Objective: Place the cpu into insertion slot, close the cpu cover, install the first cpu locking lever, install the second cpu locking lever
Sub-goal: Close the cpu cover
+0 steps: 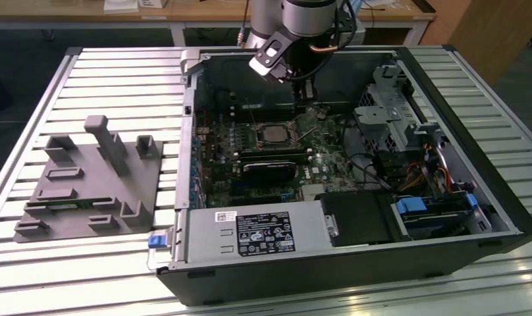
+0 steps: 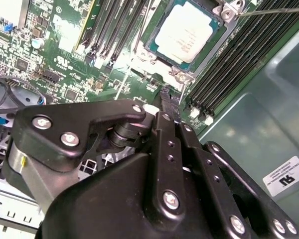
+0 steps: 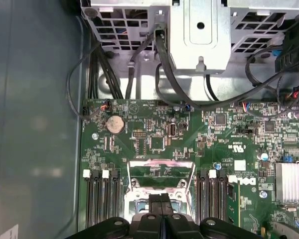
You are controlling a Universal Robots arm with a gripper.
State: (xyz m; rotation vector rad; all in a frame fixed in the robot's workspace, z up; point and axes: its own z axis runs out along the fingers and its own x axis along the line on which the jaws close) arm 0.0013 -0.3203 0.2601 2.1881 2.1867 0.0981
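The chip (image 2: 184,31) lies seated in its socket (image 2: 149,54), upper middle of the second wrist view. Just below it the tool (image 2: 168,97) hangs clenched on nothing, probably for pushing.

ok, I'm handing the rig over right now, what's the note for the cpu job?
Gripper: fingers together, tips low beside the insertion slot corner; they pinch nothing.
cpu: seated in the slot.
cpu cover: looks tilted up off the cpu, not certain.
Locking lever: one thin rod sticks out from a slot corner, looks unlatched.
Done: cpu placed.
Left: close the cover, then both levers, as far as visible.
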